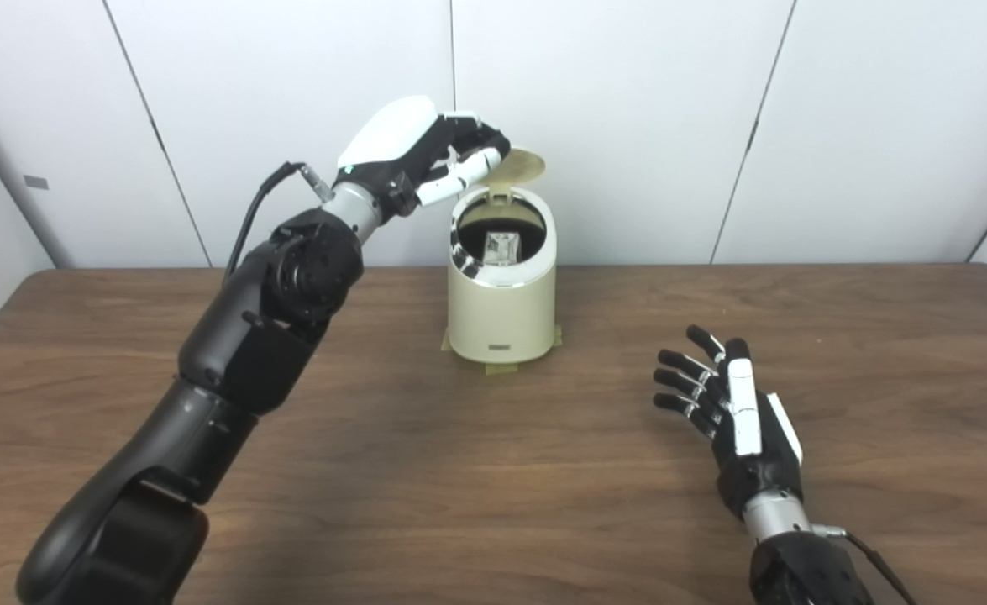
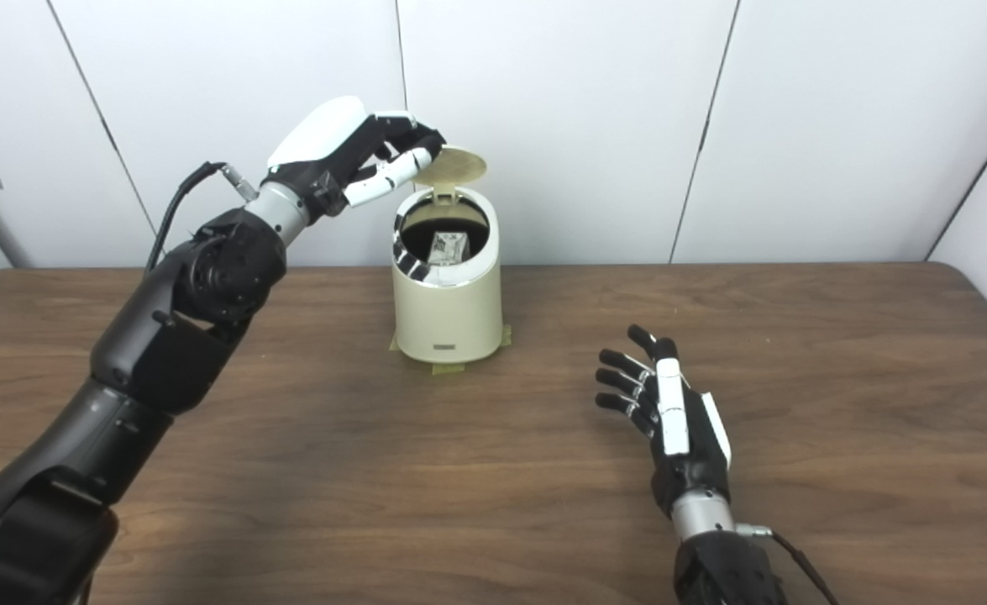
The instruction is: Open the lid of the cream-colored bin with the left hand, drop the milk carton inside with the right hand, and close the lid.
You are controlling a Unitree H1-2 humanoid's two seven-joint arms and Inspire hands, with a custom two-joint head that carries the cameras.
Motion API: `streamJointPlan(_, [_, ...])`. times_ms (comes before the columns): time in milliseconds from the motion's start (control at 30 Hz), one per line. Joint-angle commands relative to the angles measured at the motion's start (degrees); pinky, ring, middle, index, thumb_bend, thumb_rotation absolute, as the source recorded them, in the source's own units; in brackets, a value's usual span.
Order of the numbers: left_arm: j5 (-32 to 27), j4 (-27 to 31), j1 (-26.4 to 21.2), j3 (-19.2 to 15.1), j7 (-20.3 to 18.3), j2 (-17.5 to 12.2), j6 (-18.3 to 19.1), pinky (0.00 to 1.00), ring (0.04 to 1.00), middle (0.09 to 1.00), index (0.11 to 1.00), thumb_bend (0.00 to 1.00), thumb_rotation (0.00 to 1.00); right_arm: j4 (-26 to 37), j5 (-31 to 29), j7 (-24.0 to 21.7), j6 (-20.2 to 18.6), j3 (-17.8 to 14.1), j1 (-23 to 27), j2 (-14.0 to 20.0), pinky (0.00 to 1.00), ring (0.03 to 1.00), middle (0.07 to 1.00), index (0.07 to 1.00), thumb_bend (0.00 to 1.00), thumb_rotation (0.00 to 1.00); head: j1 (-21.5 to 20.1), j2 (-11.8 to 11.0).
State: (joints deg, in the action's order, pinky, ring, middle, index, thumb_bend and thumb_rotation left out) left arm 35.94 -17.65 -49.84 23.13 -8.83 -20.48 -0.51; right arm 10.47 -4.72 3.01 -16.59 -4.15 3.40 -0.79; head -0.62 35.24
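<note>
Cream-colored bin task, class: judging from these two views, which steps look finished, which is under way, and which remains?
Done: the lid stands raised and the milk carton lies inside the cream-colored bin. The right hand is open and empty above the table. In hand: the left hand is at the raised lid's edge. Left: closing the lid.

Wooden table (image 1: 493, 504) before white wall panels (image 1: 611, 118).
Strips of tape (image 1: 501, 367) lie flat on the tabletop; dark seams divide the panels.
</note>
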Motion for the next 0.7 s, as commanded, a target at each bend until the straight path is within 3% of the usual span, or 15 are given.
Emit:
streamJointPlan(0, [3.9,2.3,-3.1,0.7,2.1,-1.3,-3.1,0.72,0.742,0.730,0.717,0.41,0.98,1.1,0.2,0.2,1.6,-0.1,1.8,-0.1,0.66,0.733,0.736,0.871,0.58,1.00,-0.1,0.2])
streamJointPlan(167, [12.5,2.7,-3.4,3.3,3.9,-3.0,-6.4,0.68,0.747,0.716,0.706,0.46,0.98,1.8,0.1,0.2,0.7,-0.1,1.7,-0.3,0.67,0.729,0.731,0.878,0.57,1.00,-0.3,0.5])
streamJointPlan(300, [21.5,2.5,-4.0,6.8,7.2,-5.0,-10.4,0.79,0.719,0.687,0.692,0.42,1.00,2.9,-1.5,0.0,-0.8,-0.4,1.8,-0.9,0.64,0.703,0.715,0.881,0.56,1.00,-0.2,0.9])
streamJointPlan(400, [23.7,3.4,-3.4,7.0,6.4,-5.1,-11.3,0.85,0.742,0.691,0.692,0.41,0.98,3.3,-2.4,-0.1,-1.7,-0.7,1.8,-0.9,0.65,0.711,0.718,0.885,0.57,1.00,-0.3,1.1])
streamJointPlan(667, [25.9,4.1,-1.5,7.3,5.1,-4.8,-13.4,0.88,0.764,0.696,0.697,0.41,0.89,3.8,-2.1,0.5,-2.7,-1.1,1.8,-0.6,0.66,0.714,0.719,0.883,0.56,1.00,-0.6,1.9])
